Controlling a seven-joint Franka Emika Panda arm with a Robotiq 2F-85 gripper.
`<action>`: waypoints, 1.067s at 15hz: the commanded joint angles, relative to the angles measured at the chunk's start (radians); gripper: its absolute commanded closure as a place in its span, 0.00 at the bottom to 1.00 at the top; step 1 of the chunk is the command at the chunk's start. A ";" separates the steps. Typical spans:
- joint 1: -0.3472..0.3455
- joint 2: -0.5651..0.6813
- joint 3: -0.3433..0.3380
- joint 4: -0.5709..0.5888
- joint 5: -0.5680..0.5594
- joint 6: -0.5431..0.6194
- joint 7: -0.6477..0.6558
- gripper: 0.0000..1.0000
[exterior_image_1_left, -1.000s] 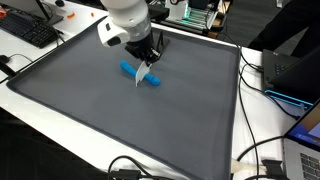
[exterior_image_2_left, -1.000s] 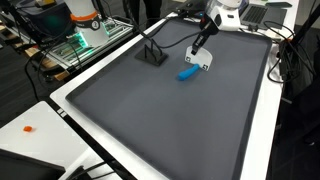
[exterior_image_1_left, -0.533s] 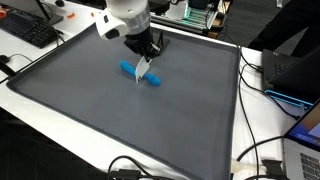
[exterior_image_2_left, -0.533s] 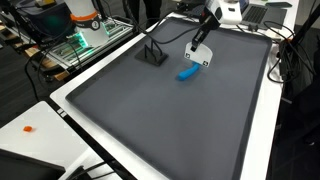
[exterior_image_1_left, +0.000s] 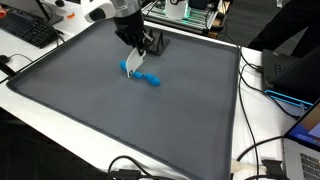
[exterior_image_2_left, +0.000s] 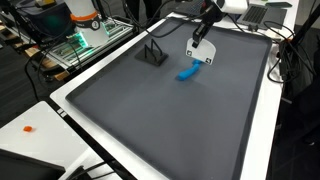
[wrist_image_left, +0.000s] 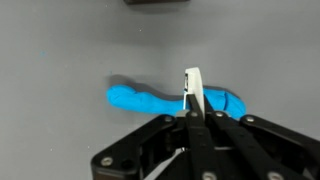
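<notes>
A blue, wavy elongated object (exterior_image_1_left: 146, 78) lies flat on the grey mat (exterior_image_1_left: 90, 100); it also shows in the other exterior view (exterior_image_2_left: 187, 72). My gripper (exterior_image_1_left: 136, 56) hangs above it, shut on a thin white flat piece (exterior_image_1_left: 131, 64) that sticks down from the fingers. In an exterior view the gripper (exterior_image_2_left: 202, 40) and white piece (exterior_image_2_left: 198, 51) are clear of the blue object. In the wrist view the gripper (wrist_image_left: 193, 113) pinches the white piece (wrist_image_left: 192, 88) on edge, with the blue object (wrist_image_left: 145, 100) below it on the mat.
A small black stand (exterior_image_2_left: 152, 55) sits on the mat near the far edge, also seen behind the gripper (exterior_image_1_left: 157, 43). The mat has a white table border (exterior_image_2_left: 60, 105). Cables, a keyboard (exterior_image_1_left: 28, 30) and electronics lie around the table.
The gripper has risen and shifted toward the far side of the mat with the white piece in it. The blue object has not moved.
</notes>
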 joint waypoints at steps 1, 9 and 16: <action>-0.010 -0.005 -0.002 -0.014 -0.005 -0.005 0.000 0.99; -0.011 0.024 -0.004 -0.007 -0.011 0.010 -0.004 0.99; -0.007 0.048 -0.009 -0.005 -0.029 0.043 -0.003 0.99</action>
